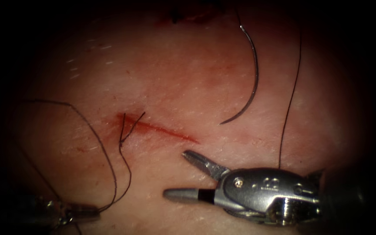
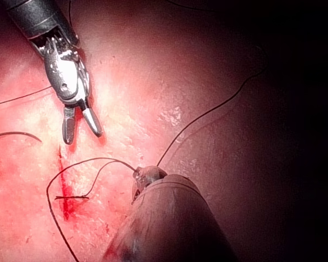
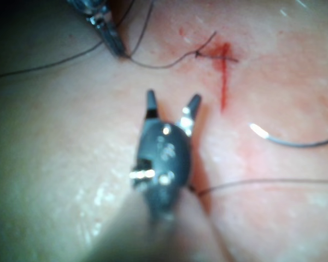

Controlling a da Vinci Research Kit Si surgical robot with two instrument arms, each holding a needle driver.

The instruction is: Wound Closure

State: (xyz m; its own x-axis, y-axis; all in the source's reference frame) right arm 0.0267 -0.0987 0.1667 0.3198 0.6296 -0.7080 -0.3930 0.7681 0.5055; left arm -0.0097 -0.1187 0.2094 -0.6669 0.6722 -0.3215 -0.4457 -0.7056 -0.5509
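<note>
left hand (image 1: 81, 212): clamped on thread (image 1: 109, 174) lower left of cut (image 1: 159, 128) | right hand (image 1: 183, 174): apart, empty, below cut | needle (image 1: 251, 82): lying free on tissue (image 1: 188, 78), right of cut | advice: keep thread taut without tearing the stitch.

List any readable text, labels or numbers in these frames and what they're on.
No text can be read for certain.
Right hand: engraved marks on its metal body, too small to read; jaws open, holding nothing.
Left hand: no marking seen; shut on the thread.
Needle: no marking; lies free on the tissue, right of the cut.
</note>
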